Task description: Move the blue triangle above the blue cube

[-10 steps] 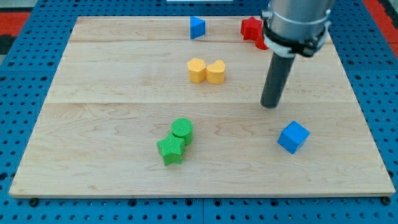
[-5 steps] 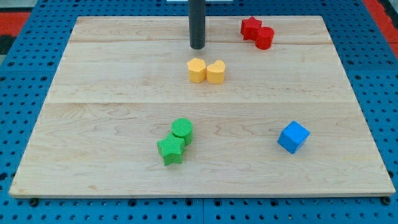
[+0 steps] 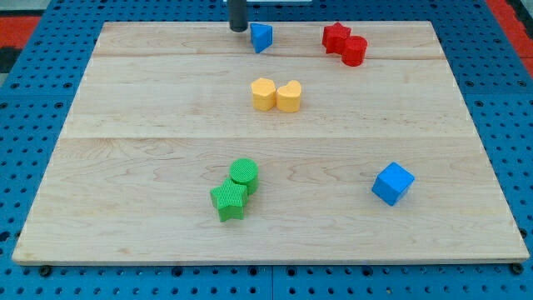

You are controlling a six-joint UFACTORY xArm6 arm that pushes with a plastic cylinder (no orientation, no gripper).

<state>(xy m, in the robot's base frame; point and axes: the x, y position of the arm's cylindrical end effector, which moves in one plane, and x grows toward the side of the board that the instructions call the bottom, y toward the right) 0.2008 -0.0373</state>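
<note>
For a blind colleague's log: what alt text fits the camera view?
My tip sits at the view's top, just left of the blue triangle; the blue cube lies far off at lower right. Red blocks, yellow blocks and green blocks sit in pairs.

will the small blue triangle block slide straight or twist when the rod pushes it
The small blue triangle block rests flat on the smooth wooden board, so it probably slides, not rolls. My tip sits at its left; an off-centre push on slanted faces may twist it.

Bright, even light; sharp focus, faint shadows.
</note>
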